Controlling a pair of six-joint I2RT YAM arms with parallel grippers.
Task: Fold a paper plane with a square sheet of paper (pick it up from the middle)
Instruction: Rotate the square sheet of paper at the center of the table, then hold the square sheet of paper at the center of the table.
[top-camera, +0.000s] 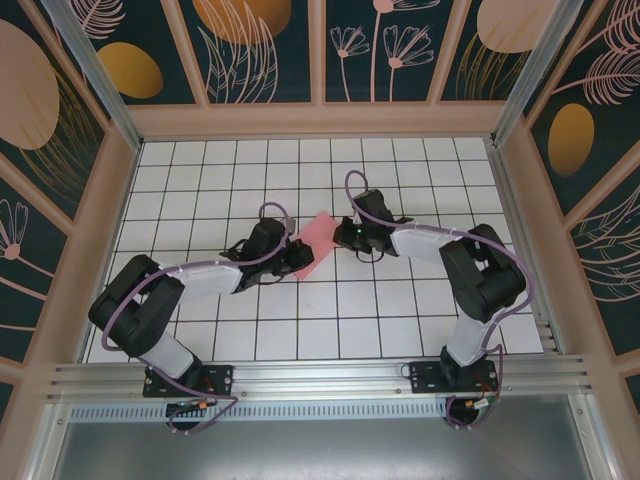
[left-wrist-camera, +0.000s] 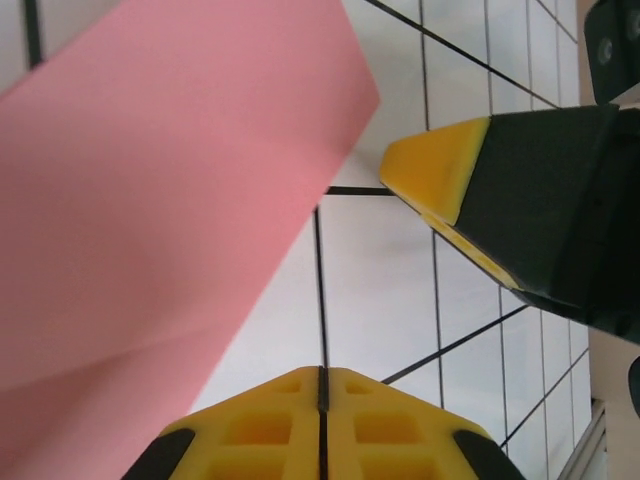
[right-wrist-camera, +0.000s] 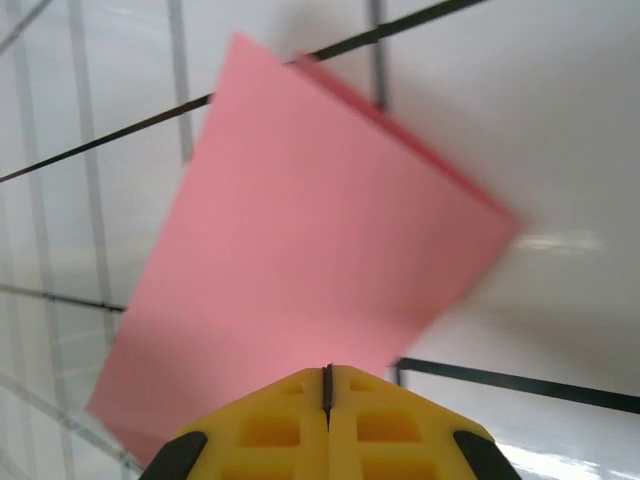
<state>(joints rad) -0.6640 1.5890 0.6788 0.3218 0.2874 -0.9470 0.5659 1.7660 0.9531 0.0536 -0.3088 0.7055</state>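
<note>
Yellow fingertips (left-wrist-camera: 260, 425) of the left tool (left-wrist-camera: 322, 400) sit at the bottom edge of its wrist view, pressed tight together along a thin seam. Just beyond them, to the left, lies the square sheet of paper (left-wrist-camera: 150, 200), plain pink, with a faint crease crossing its near part. It rests on the white gridded surface (left-wrist-camera: 370, 280). To the right, the yellow tip of the right tool (left-wrist-camera: 432, 172) points toward the sheet's corner, near it but apart.

Seen from the right wrist, that tool's own fingertips are likewise closed tight against each other. The sheet's near edge runs beneath them in that view; whether they touch it cannot be told. A second pink layer peeks out along the sheet's far right edge, so the paper lies folded over.

From above, the sheet sits mid-surface between the two tools, the left one at its lower left, the right one at its right side, both arms bent inward toward it.
</note>
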